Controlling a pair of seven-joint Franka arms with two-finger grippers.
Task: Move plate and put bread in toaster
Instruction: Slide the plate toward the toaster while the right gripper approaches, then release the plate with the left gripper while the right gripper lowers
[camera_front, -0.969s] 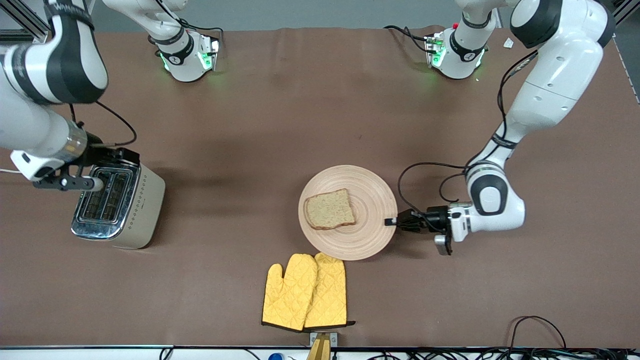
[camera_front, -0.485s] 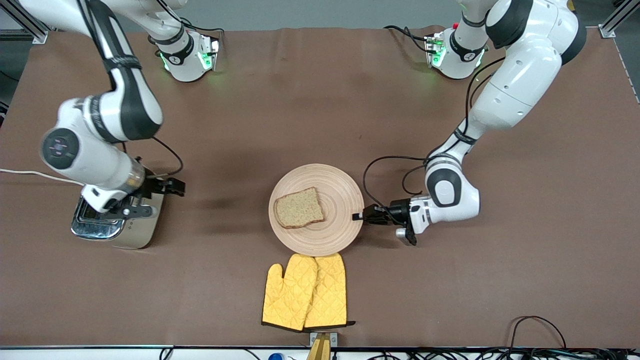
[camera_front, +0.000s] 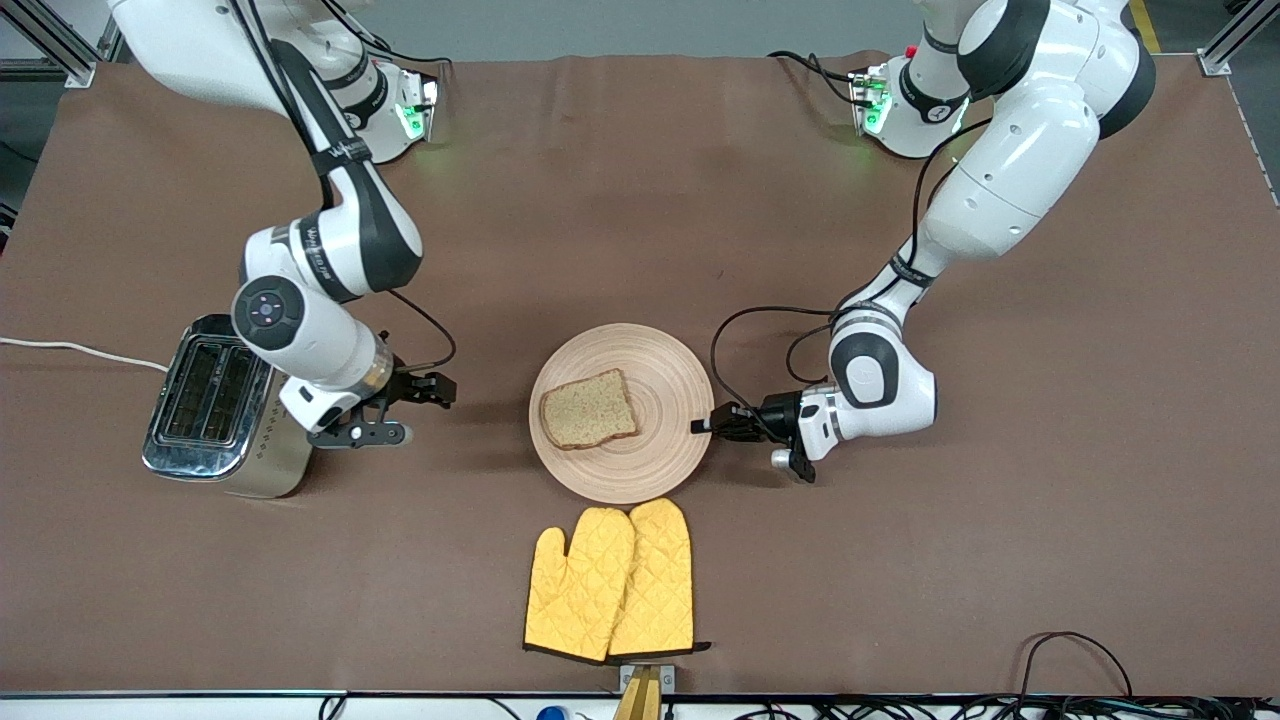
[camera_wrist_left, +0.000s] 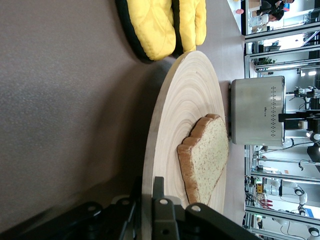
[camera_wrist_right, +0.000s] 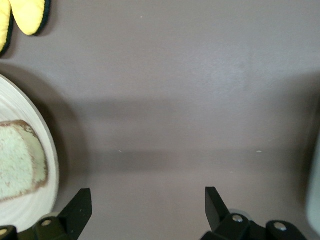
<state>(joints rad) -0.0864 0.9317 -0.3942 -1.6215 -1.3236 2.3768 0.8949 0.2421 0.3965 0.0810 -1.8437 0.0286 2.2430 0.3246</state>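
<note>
Plate (camera_front: 622, 412): large, round, pale wood with concentric ring grooves, lying flat on the brown table (camera_front: 640, 220) near its middle; the wood grain shows clearly in the left wrist view (camera_wrist_left: 187, 107).

Bread (camera_front: 588, 409): one brown seeded slice with darker crust, lying flat on the plate, off-centre toward 9 o'clock of the plate in the front view; also seen in the left wrist view (camera_wrist_left: 206, 156) and the right wrist view (camera_wrist_right: 20, 160).

Toaster (camera_front: 225, 408): cream-beige body, shiny chrome top with two slots, dotted side pattern, white cord; stands at the right arm's end of the table, at 9 o'clock from the plate and well apart from it; both slots look empty.

Oven mitts (camera_front: 612, 582): yellow quilted pair, side by side at 6 o'clock from the plate, nearer the front camera, fingertips just short of the plate's rim.

Left pincer (camera_front: 705, 424): at 3 o'clock of the plate, low and level with the table, its two fingers closed on the plate's rim, one above and one below.

Right pincer (camera_front: 425, 405): over bare table between toaster and plate, about midway, fingers wide apart, gripping nothing.
</note>
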